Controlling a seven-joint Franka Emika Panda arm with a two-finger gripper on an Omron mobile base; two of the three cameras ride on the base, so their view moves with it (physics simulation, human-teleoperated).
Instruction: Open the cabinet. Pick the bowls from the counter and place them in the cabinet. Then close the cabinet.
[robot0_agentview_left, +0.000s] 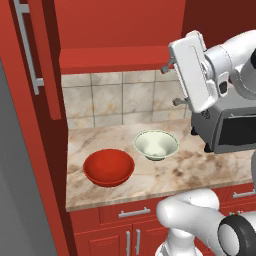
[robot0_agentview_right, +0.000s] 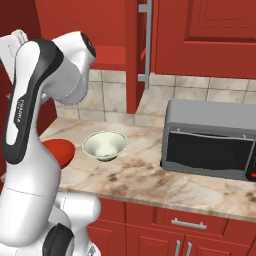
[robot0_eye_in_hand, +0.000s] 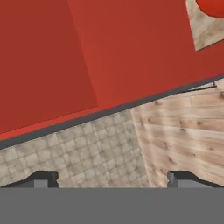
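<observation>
Red kitchen: the cabinet (robot0_agentview_left: 107, 30) hangs open above the marble tabletop (robot0_agentview_left: 200, 167), both bowls (robot0_agentview_left: 109, 167) sitting there near each other. Pincer (robot0_eye_in_hand: 111, 178) has its tips wide apart, holding nothing. It should probably drop straight over one rim before closing.

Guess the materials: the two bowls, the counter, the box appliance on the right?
Red bowl: glossy, probably glazed ceramic or plastic, with a soft sheen.
Pale bowl: greenish-white, likely glazed ceramic, smooth inside.
Counter: beige-brown veining suggests polished marble.
Appliance: grey casing looks like brushed metal, with a dark glass-like door.
</observation>
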